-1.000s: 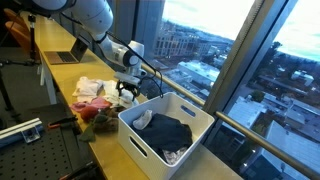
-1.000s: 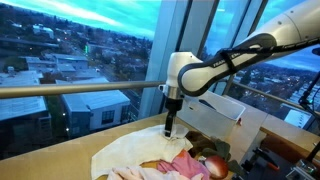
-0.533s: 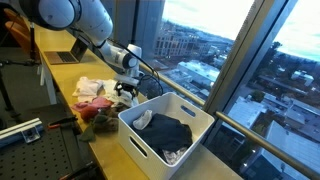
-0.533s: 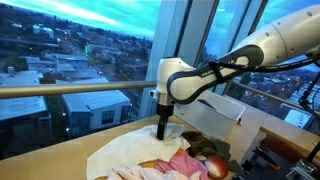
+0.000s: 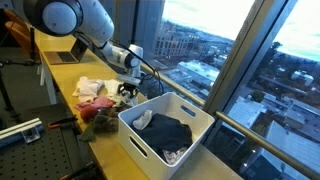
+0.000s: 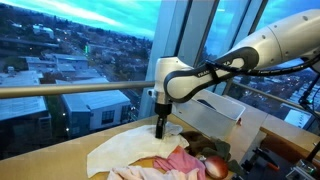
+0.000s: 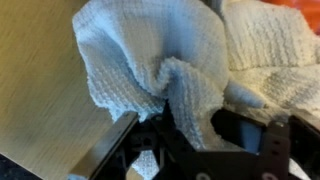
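Observation:
My gripper (image 7: 185,125) is pressed down into a white waffle-weave towel (image 7: 150,50) on the wooden tabletop (image 7: 40,80). A raised fold of the towel stands between the two fingers; the right finger (image 7: 250,130) touches it. Dark space shows beside the left finger (image 7: 122,140), so I cannot see whether the fold is pinched. In both exterior views the gripper (image 6: 159,130) (image 5: 126,92) points straight down onto the white towel (image 6: 125,150), at the window side of the table. A pink cloth (image 6: 185,162) lies right beside the towel.
A white slotted bin (image 5: 135,140) holding a dark garment (image 5: 168,133) stands close to the gripper. More cloths (image 5: 97,103) are piled between bin and towel. A laptop (image 5: 68,57) sits further back. The window glass (image 6: 90,60) runs along the table's edge.
The gripper has dropped onto the white towel, and its jaws have drawn inward from wide open, bunching a fold of the towel between them.

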`<action>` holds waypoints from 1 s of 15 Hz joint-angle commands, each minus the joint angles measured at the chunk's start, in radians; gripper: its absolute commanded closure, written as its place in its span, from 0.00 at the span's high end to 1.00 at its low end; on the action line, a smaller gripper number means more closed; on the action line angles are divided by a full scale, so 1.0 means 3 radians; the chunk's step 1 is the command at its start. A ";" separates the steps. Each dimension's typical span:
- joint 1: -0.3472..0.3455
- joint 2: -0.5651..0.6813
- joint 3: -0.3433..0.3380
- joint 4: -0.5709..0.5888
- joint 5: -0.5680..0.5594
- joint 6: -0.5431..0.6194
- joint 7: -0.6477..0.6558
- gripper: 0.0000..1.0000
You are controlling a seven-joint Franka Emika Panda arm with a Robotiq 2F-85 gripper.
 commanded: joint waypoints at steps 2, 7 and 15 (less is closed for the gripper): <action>-0.0012 -0.0163 -0.0010 -0.0077 -0.0052 -0.0041 0.0025 0.00; -0.0089 -0.0759 -0.0040 -0.0486 -0.0051 0.0024 0.0122 0.01; -0.0519 -0.1921 -0.0141 -0.1135 0.0033 0.0123 0.0206 0.02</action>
